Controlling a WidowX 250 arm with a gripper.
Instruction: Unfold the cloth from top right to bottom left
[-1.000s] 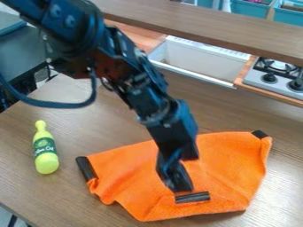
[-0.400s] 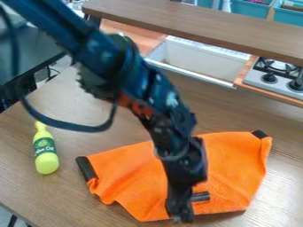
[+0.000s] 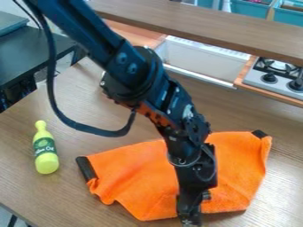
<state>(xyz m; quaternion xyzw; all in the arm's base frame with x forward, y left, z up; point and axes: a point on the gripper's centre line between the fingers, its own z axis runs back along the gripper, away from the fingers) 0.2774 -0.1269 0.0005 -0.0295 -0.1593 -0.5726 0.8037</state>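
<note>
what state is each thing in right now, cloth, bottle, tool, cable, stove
Orange cloth: partly spread on the table, rumpled near its left corner, not squared out
Yellow bottle: on the table, clear of the cloth; standing or lying, I cannot tell
Tool: lowered, at the cloth's near edge; grip on it cannot be told
Cable: slack, hanging in a loop
Stove: no flame visible

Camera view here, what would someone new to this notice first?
Probably the bright orange cloth, lying rumpled toward the front of the brown wood-grain table. Next, the black robot arm, slanting down from the upper left across it. The small yellow bottle with a green label stands out at the left.
</note>
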